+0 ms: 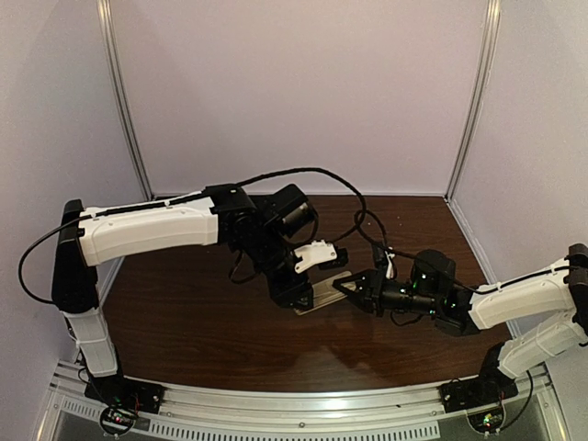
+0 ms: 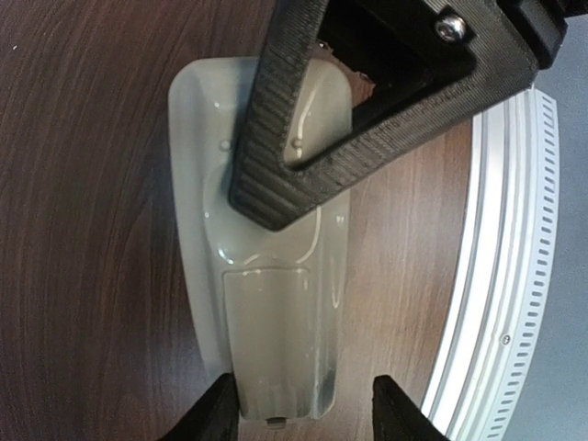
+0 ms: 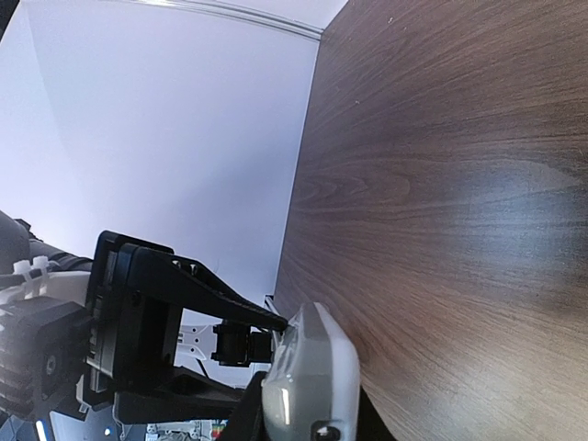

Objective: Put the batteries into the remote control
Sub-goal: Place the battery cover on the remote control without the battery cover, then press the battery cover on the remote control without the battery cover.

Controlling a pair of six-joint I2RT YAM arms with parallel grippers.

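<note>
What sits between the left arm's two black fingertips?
One end of the light grey-beige plastic remote control, back upward; the left wrist view shows it.

Remote control (image 2: 276, 331), grey-beige back up, held above wooden table (image 2: 92, 184)

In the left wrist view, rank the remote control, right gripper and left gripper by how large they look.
1. remote control, longest thing in frame.
2. right gripper, nearer the camera, so this rank is unsure.
3. left gripper, only its tips show at the bottom edge.
</note>
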